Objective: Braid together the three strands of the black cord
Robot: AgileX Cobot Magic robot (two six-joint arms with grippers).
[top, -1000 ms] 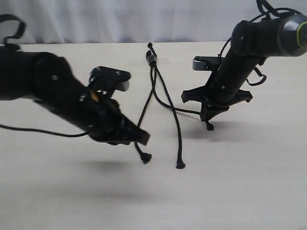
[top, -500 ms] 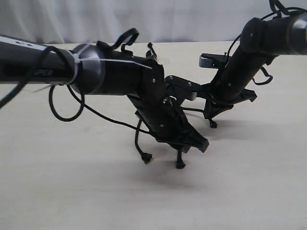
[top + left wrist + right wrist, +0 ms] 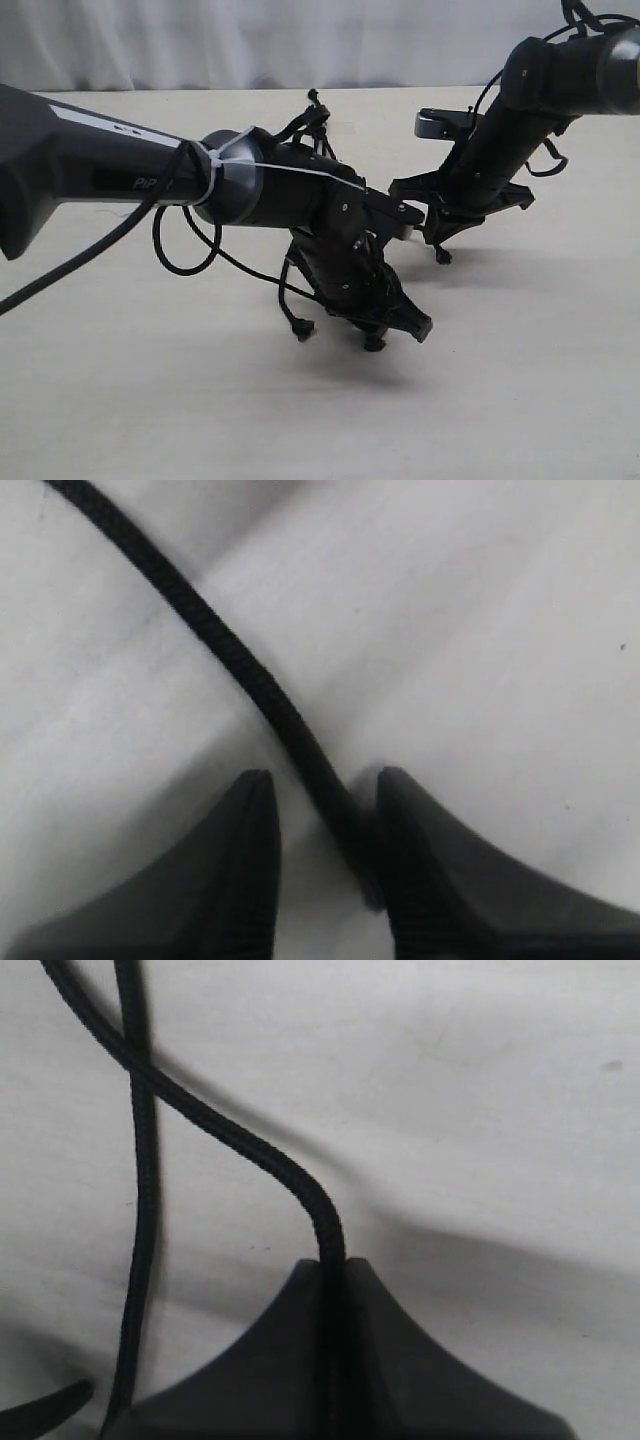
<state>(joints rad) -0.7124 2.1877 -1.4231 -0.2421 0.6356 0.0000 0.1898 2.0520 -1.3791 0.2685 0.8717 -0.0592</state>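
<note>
The black cord's bound end [image 3: 315,101] lies at the table's far middle, and much of its length is hidden behind my left arm. My left gripper [image 3: 398,322] reaches across the middle, low over the middle strand's knobbed tip [image 3: 375,343]. In the left wrist view this gripper [image 3: 320,790] is open, with that strand [image 3: 230,650] running between the fingers, close to one of them. The left strand's tip [image 3: 303,330] lies free. My right gripper [image 3: 437,240] is shut on the right strand [image 3: 250,1145], whose tip [image 3: 442,256] hangs just below; a second strand [image 3: 145,1160] crosses it.
The pale table [image 3: 520,380] spreads round the cord. A glossy arm cable [image 3: 175,250] loops under my left arm. A white curtain [image 3: 250,40] closes off the back.
My left arm has swung right, across the cord, and come down over the middle strand's end. The right gripper keeps hold of its strand and has shifted slightly.
</note>
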